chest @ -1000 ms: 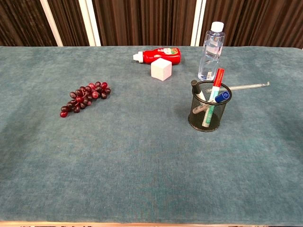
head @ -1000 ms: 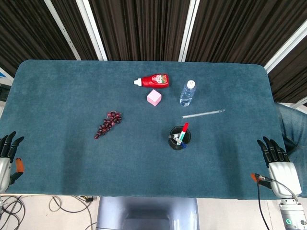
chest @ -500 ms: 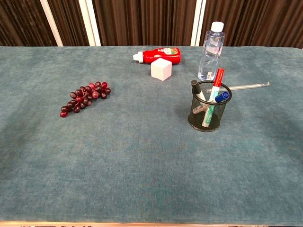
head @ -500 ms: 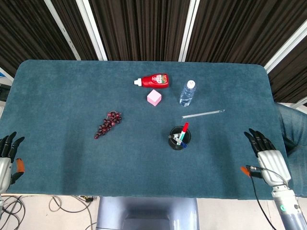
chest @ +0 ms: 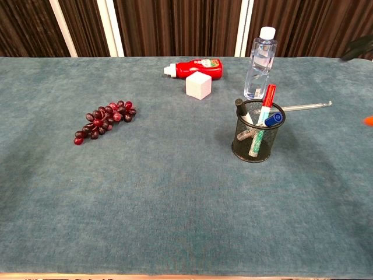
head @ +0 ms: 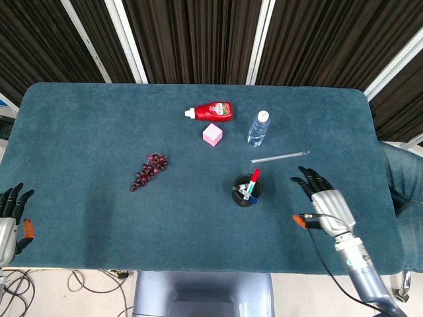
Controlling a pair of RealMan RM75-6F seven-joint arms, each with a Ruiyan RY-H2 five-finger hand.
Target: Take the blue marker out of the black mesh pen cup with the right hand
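Inside mesh cup [chest: 254, 140], blue marker [chest: 273, 118] half-hidden

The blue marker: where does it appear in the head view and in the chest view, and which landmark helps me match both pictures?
Head view: the blue marker is right of centre, inside the black mesh pen cup, on its near right side.
Chest view: the blue marker is right of centre, its cap leaning on the cup's right rim.
Shared landmark: the water bottle, standing just behind the cup.
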